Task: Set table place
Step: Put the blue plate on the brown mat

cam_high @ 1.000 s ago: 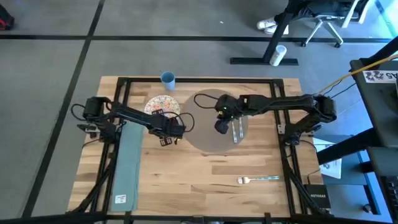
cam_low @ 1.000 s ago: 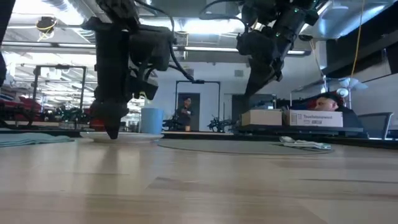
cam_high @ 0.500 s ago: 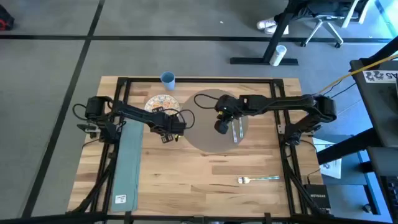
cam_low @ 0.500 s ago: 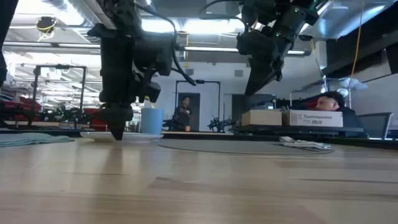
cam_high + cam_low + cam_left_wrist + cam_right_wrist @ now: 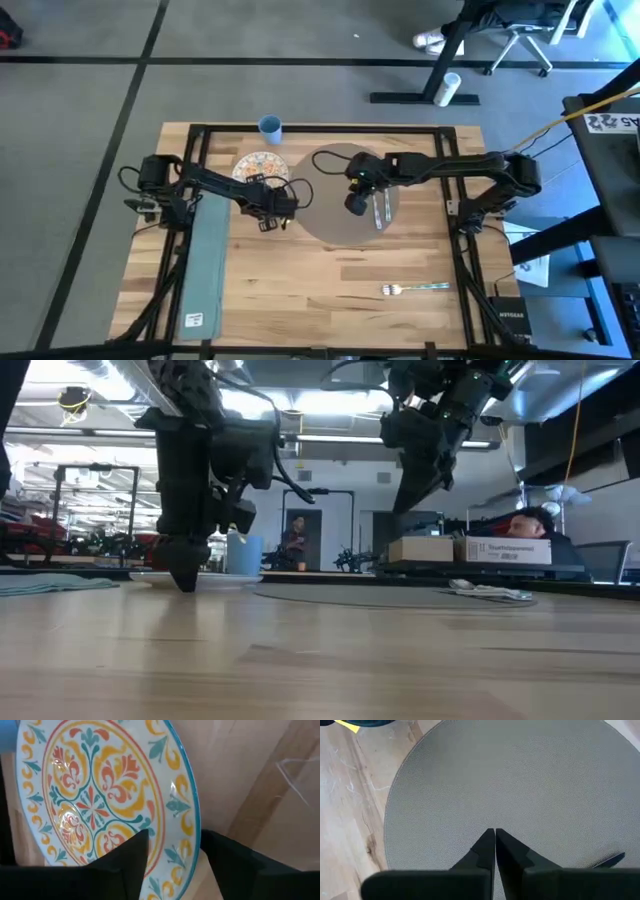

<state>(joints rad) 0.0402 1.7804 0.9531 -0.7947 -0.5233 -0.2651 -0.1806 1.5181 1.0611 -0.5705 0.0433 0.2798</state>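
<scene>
placemat [image 5: 345,205] on table [image 5: 330,270] | left jaws straddle plate [image 5: 100,795] rim | right jaws closed, empty

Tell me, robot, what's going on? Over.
Left gripper open astride colourful patterned plate's rim. Right gripper shut, empty, above round grey-brown placemat. Nothing blocking.

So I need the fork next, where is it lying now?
In the high view the fork lies on the table near its front right edge, well clear of the round placemat and both grippers.

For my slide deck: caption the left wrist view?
Open left gripper straddling the patterned plate's rim on the table.
</scene>
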